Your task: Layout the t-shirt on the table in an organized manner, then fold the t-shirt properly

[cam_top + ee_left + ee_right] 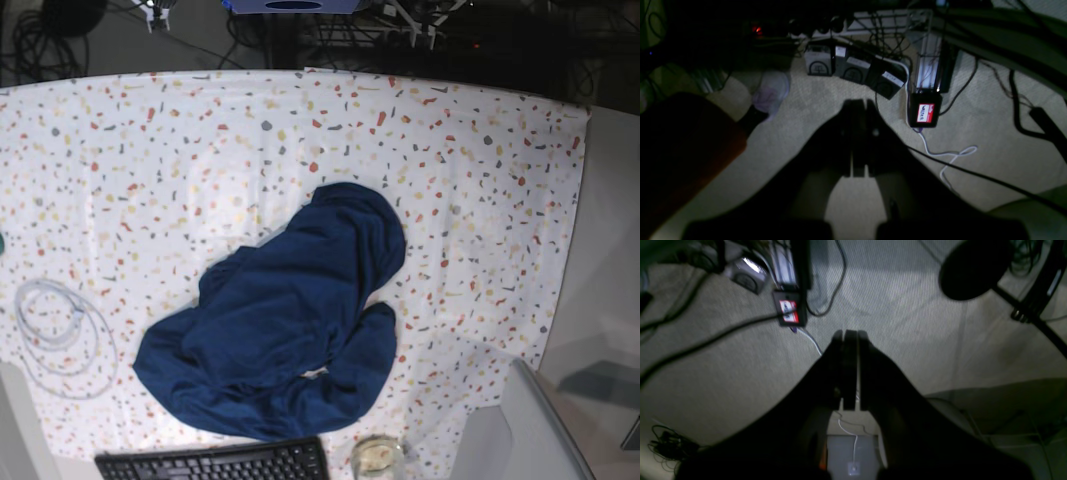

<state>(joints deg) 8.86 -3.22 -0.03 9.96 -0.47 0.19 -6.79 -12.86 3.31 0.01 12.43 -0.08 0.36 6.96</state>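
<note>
My black keyboard sits closest to the base camera, at the near edge of the tabletop. Going left to right along that edge, a coil of pale cable lies at the far left, then the keyboard, then a small glass jar just beside its right end.

The t-shirt lies in a crumpled navy heap a little nearer than the middle of the speckled white cloth. It is bunched and wrinkled, not spread flat, with one rounded lobe reaching toward the far right and a broader mass toward the near left. Its near edge comes close to the keyboard without clearly touching it.

The tips of both my arms show at the top edge of the base view; both hang off the tabletop, over the carpeted floor. My right tool has its jaws pressed together on nothing, pointing down at beige carpet with a red-labelled black box and cables to its left. My left tool is likewise closed and empty, above carpet, with a row of grey boxes and the same kind of red-labelled box beyond it.
</note>
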